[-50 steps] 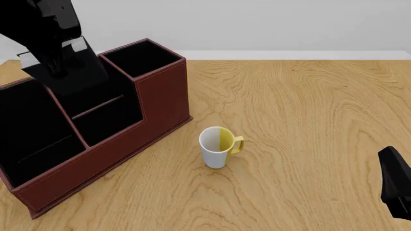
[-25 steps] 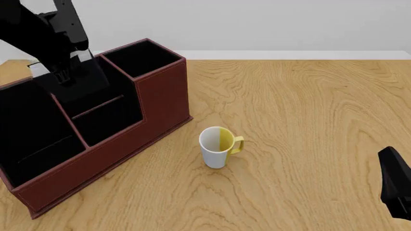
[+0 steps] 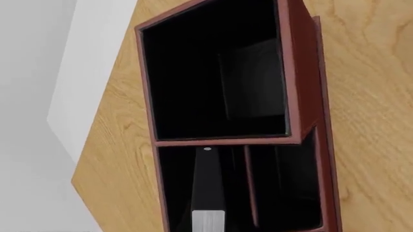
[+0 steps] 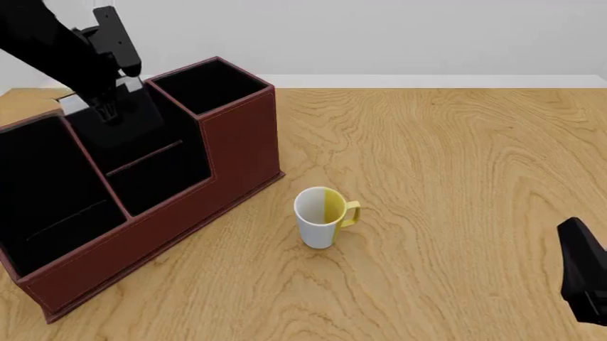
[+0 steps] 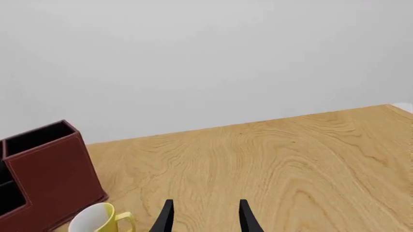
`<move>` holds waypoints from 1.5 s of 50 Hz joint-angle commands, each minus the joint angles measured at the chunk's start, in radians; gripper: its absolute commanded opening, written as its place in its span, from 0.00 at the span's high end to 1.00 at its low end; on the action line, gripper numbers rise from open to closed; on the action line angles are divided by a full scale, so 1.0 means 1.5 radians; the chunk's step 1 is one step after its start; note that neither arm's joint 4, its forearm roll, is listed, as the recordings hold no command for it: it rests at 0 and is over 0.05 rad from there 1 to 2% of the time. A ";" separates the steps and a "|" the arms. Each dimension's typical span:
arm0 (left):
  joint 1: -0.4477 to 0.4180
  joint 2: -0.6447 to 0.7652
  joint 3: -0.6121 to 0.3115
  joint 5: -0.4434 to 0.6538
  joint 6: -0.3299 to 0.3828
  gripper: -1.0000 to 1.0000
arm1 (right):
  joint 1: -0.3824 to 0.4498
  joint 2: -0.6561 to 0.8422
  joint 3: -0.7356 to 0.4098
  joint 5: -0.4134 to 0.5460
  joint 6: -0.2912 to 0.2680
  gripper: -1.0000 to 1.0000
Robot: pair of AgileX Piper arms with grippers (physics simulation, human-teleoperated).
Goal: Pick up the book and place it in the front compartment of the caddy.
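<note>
The black book [image 4: 142, 122] with its white-grey page edge hangs tilted in the caddy's [image 4: 237, 145] front compartment [image 4: 156, 174], and its upper part is still above the walls. My left gripper [image 4: 106, 106] is shut on the book's top from the back left. In the left wrist view the book [image 3: 208, 193] shows edge-on inside that middle section [image 3: 284, 188], beside the low divider, below the tall end cell of the caddy [image 3: 303, 72]. My fingers are lost against the black interior. My right gripper [image 5: 205, 217] is open and holds nothing, low at the right [image 4: 583, 277].
A white and yellow mug [image 4: 320, 217] stands on the wooden table just in front of the caddy's right corner; it also shows in the right wrist view as the mug [image 5: 96, 220] beside the caddy [image 5: 51, 169]. A grey wall lies beyond the table's far edge.
My left gripper has carried the book a little right and lower into the caddy's middle section. The right arm and mug have not moved.
</note>
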 commanded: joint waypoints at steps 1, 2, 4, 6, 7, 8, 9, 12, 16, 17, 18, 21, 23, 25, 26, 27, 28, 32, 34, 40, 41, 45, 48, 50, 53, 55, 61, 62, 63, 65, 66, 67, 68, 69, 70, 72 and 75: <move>0.012 0.031 -0.010 -0.032 0.010 1.00 | 0.002 0.000 0.001 0.001 -0.005 0.00; 0.012 0.032 -0.007 -0.034 0.011 1.00 | 0.002 0.000 0.001 0.001 -0.006 0.00; 0.013 0.035 -0.002 -0.040 0.012 1.00 | 0.002 0.000 0.001 0.001 -0.006 0.00; 0.014 0.037 0.005 -0.046 0.013 1.00 | 0.003 0.000 0.001 0.001 -0.007 0.00; 0.016 0.038 0.007 -0.050 0.014 1.00 | 0.003 0.000 0.001 0.001 -0.008 0.00; 0.017 0.039 0.009 -0.053 0.015 1.00 | 0.003 0.000 0.001 0.001 -0.008 0.00; 0.019 0.043 0.008 -0.055 0.015 1.00 | 0.003 0.000 0.001 0.002 -0.008 0.00; 0.022 0.047 0.008 -0.058 0.017 1.00 | 0.004 0.000 0.001 0.002 -0.009 0.00; 0.030 0.047 0.017 -0.066 0.026 1.00 | 0.005 0.000 0.001 0.002 -0.010 0.00; 0.028 0.048 0.017 -0.065 0.025 1.00 | 0.005 0.000 0.001 0.002 -0.010 0.00; 0.030 0.050 0.015 -0.066 0.025 1.00 | 0.005 0.000 0.001 0.002 -0.010 0.00; 0.032 0.054 0.016 -0.072 0.026 1.00 | 0.006 0.000 0.002 0.001 -0.010 0.00; 0.032 0.056 0.021 -0.074 0.027 1.00 | 0.006 0.000 0.002 0.001 -0.011 0.00; 0.034 0.056 0.027 -0.078 0.031 1.00 | 0.006 0.000 0.002 0.001 -0.011 0.00; 0.035 0.056 0.028 -0.078 0.031 1.00 | 0.006 0.000 0.002 0.001 -0.011 0.00; 0.040 0.057 0.028 -0.082 0.036 1.00 | 0.006 0.000 0.002 0.001 -0.011 0.00; 0.042 0.057 0.028 -0.084 0.037 1.00 | 0.005 0.000 0.002 0.001 -0.010 0.00; 0.050 0.052 0.034 -0.086 0.046 0.00 | 0.006 0.000 0.002 0.001 -0.010 0.00; 0.057 0.050 0.034 -0.090 0.052 0.00 | 0.007 0.000 0.002 0.001 -0.010 0.00; 0.065 0.044 0.032 -0.091 0.059 0.00 | 0.008 0.000 0.001 0.001 -0.009 0.00; 0.065 0.044 0.031 -0.090 0.059 0.00 | 0.008 0.000 0.001 0.001 -0.009 0.00; 0.072 0.039 0.036 -0.095 0.067 0.00 | 0.008 0.000 0.001 0.001 -0.008 0.00; 0.077 0.035 0.038 -0.098 0.073 0.00 | 0.008 0.000 0.001 0.001 -0.008 0.00; 0.077 0.034 0.035 -0.095 0.074 0.00 | 0.008 0.000 0.001 0.001 -0.008 0.00; 0.081 0.028 0.030 -0.092 0.078 0.00 | 0.009 0.000 0.000 0.001 -0.008 0.00; 0.080 0.023 0.028 -0.086 0.080 0.00 | 0.008 0.000 0.001 0.001 -0.008 0.00; 0.051 0.011 -0.044 -0.027 0.053 0.00 | 0.007 0.000 0.001 -0.001 -0.008 0.00; 0.050 0.006 -0.047 -0.023 0.056 0.00 | 0.007 0.000 0.001 -0.001 -0.008 0.00; 0.045 -0.003 -0.058 -0.006 0.051 0.00 | 0.007 0.000 0.001 -0.001 -0.007 0.00; 0.038 -0.022 -0.071 0.016 0.047 0.00 | 0.008 0.000 0.001 -0.002 -0.007 0.00; 0.033 -0.026 -0.079 0.028 0.041 0.00 | 0.008 0.000 0.001 -0.002 -0.007 0.00; 0.031 -0.043 -0.075 0.032 0.046 0.00 | 0.008 0.000 0.001 -0.002 -0.007 0.00; 0.027 -0.051 -0.077 0.037 0.044 0.00 | 0.008 0.000 0.001 -0.002 -0.007 0.00; 0.021 -0.053 -0.087 0.052 0.035 0.00 | 0.008 0.000 0.001 -0.002 -0.007 0.00; 0.018 -0.060 -0.088 0.057 0.035 0.00 | 0.008 0.000 0.001 -0.002 -0.006 0.00; 0.006 -0.079 -0.103 0.076 0.028 0.00 | 0.007 0.000 0.000 -0.003 -0.006 0.00; -0.007 -0.104 -0.124 0.109 0.020 0.00 | 0.006 0.000 0.000 -0.003 -0.006 0.00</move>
